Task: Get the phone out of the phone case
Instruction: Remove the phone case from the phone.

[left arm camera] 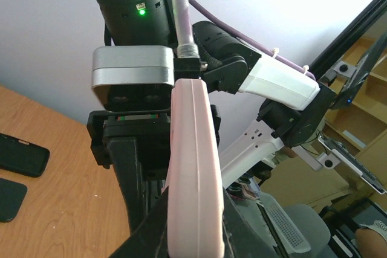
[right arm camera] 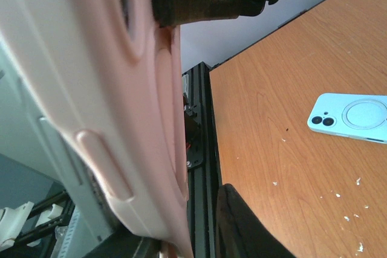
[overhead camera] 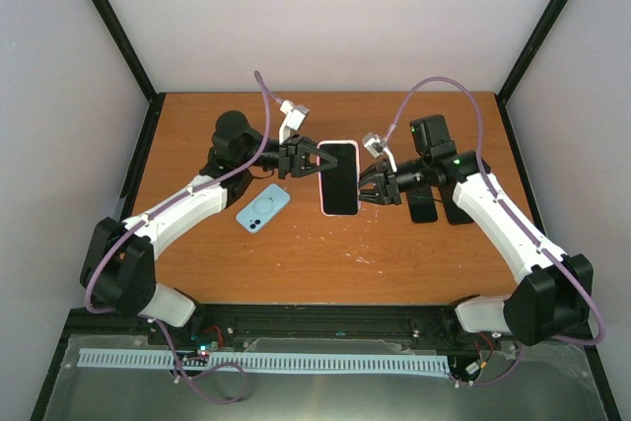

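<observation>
Two tools meet over mid-table in the top view. The left tool (overhead camera: pixel 314 159) is clamped tight on the left edge of the pink phone case (overhead camera: pixel 338 143), held up off the table (overhead camera: pixel 197 125). The phone (overhead camera: pixel 339 179) sits in the case, screen up. The right tool (overhead camera: pixel 363 189) is at the case's right edge; I cannot tell whether it grips. A light-blue phone (overhead camera: pixel 263 207) lies to the left and two dark phones (overhead camera: pixel 424 206) to the right.

Left wrist: case seen edge-on, rising between the closed fingers.

Right wrist: the case's side edge fills the left. One dark finger (right arm camera: pixel 242 228) is just beside it, contact unclear.
</observation>
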{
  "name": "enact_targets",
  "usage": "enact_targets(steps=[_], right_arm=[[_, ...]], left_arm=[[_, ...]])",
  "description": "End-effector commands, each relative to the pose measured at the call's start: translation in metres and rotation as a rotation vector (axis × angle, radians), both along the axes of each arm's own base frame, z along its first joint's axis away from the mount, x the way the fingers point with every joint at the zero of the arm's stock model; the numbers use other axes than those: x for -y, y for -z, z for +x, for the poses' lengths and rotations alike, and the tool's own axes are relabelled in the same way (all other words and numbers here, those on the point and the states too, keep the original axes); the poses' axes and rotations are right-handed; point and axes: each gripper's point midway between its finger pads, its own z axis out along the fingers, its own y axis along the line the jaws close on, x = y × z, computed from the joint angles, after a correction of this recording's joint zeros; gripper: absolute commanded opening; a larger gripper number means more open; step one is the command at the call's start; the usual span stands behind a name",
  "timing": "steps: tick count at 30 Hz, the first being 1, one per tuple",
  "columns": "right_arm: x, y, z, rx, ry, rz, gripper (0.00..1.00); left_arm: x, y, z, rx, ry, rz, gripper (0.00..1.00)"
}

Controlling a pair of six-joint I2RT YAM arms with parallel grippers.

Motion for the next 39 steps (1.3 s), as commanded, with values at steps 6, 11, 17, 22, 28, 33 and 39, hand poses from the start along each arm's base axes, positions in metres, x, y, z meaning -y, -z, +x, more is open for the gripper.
enact_targets(steps=[6,11,17,22,28,33,39], right_arm=[[-0.011,-0.023,0.024,0.227,0.044,0.052,0.05],[-0.007,-0.007,0.025,0.168,0.049,0.032,0.03],[0.008,0.016,0.038,0.053,0.103,0.011,0.03],[0.025,0.042,0.048,0.004,0.179,-0.03,0.03],[0.048,0.076,0.073,-0.061,0.326,-0.087,0.03],[0.062,0.112,0.096,-0.139,0.484,-0.202,0.03],[0.077,0.139,0.111,-0.242,0.658,-0.281,0.03]], left_arm=[[-0.004,0.042,-0.029,-0.181,0.162,0.126,0.01],[-0.009,0.052,-0.001,-0.197,0.06,0.136,0.04],[-0.015,0.069,0.037,-0.221,-0.109,0.149,0.46],[-0.022,0.068,0.06,-0.114,-0.314,0.197,0.69],[-0.041,0.096,0.086,-0.042,-0.588,0.324,0.71],[-0.03,0.119,0.087,0.146,-0.793,0.471,0.71],[0.02,0.144,0.066,0.376,-0.813,0.61,0.7]])
